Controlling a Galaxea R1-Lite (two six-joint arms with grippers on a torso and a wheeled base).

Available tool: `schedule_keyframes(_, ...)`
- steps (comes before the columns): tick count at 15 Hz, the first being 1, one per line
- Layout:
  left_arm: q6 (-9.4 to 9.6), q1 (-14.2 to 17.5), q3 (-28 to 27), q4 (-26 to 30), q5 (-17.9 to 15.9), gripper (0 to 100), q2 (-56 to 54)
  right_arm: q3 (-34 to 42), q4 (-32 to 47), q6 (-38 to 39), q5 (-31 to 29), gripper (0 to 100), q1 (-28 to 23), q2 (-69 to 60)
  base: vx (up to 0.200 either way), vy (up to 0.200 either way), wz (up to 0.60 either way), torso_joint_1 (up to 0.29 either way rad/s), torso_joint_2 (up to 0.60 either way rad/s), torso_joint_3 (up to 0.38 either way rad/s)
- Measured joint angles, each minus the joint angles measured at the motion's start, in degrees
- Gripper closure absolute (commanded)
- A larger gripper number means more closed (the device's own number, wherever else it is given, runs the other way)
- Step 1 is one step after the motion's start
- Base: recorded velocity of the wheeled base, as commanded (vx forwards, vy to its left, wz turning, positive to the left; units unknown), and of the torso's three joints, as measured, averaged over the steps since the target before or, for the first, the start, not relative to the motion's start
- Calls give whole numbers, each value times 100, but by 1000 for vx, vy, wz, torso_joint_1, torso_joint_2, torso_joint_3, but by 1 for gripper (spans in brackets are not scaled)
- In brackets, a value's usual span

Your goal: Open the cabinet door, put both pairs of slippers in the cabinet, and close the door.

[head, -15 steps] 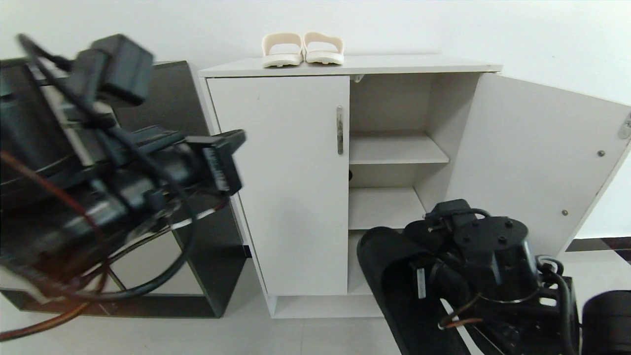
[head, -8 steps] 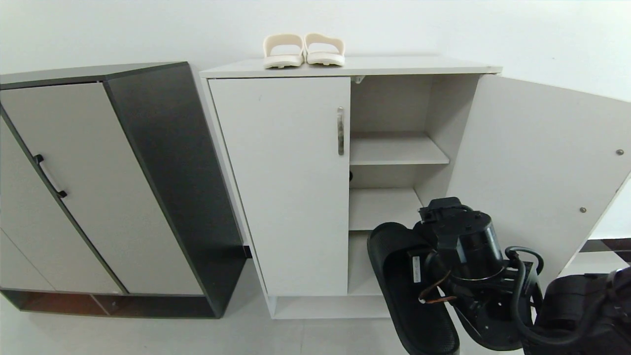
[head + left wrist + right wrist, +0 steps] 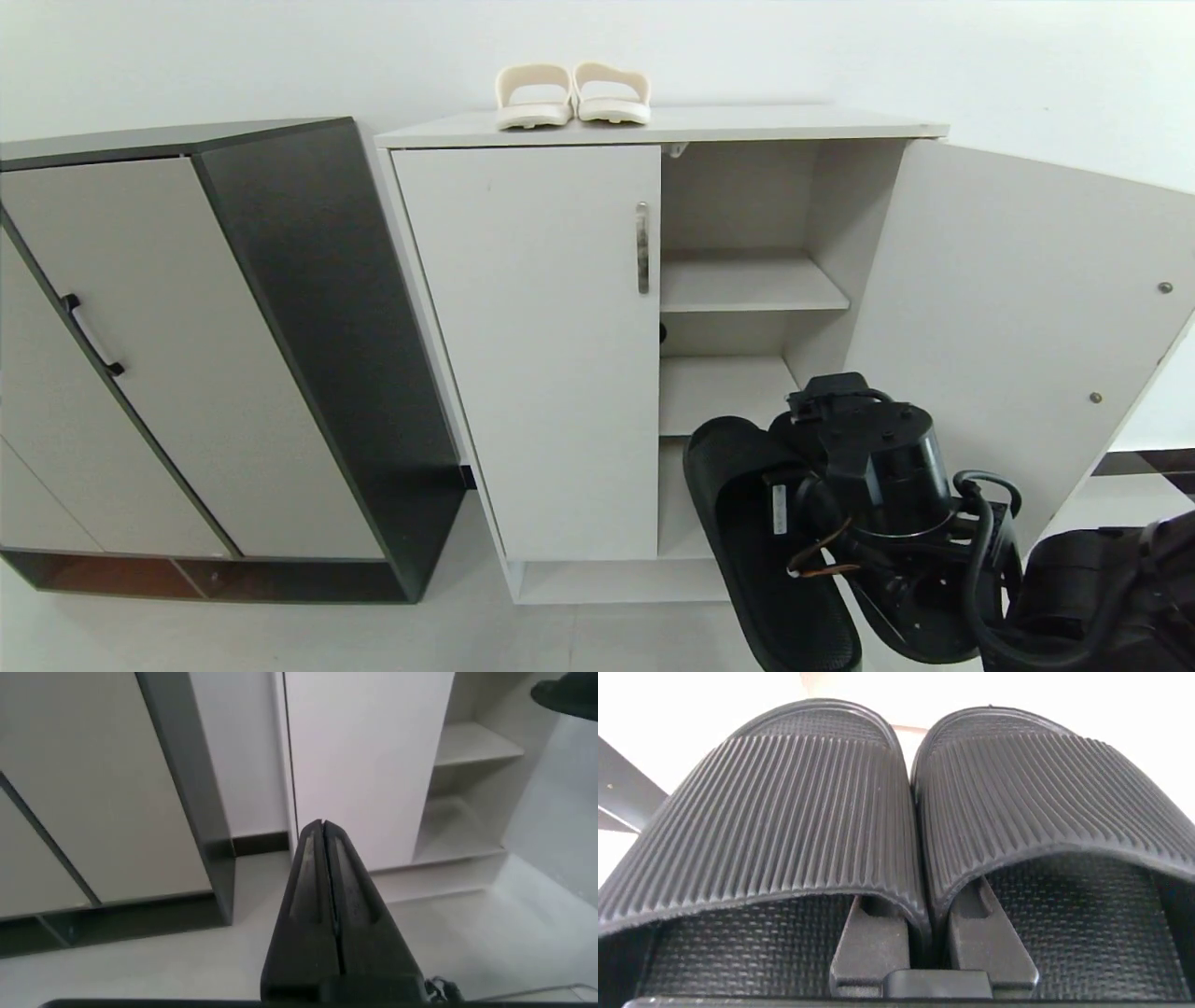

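Swung clear of the cabinet point(image 3: 551, 355) front since a second ago, the left gripper point(image 3: 323, 838) hangs with flat fingers pressed together, while the right gripper point(image 3: 929, 947) clamps the ribbed straps of both black textured slippers point(image 3: 761, 532) before the open compartment point(image 3: 738, 196); smooth cream slippers point(image 3: 572, 95) rest on top.
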Motion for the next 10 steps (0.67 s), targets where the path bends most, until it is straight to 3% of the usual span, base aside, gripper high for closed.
schedule_keyframes(4,-32,2,18,-9,1,100,-77,-455,-123,0,23,100,2,224,0,0,0,0,0,0)
schedule_keyframes(8,-32,-4,18,-1,4,100,-93,-611,-148,24,-24,100,10,529,0,-200,0,7,1,2)
schedule_keyframes(10,-35,5,18,-4,1,100,-93,-608,-279,27,-35,100,-17,703,0,0,0,0,0,0)
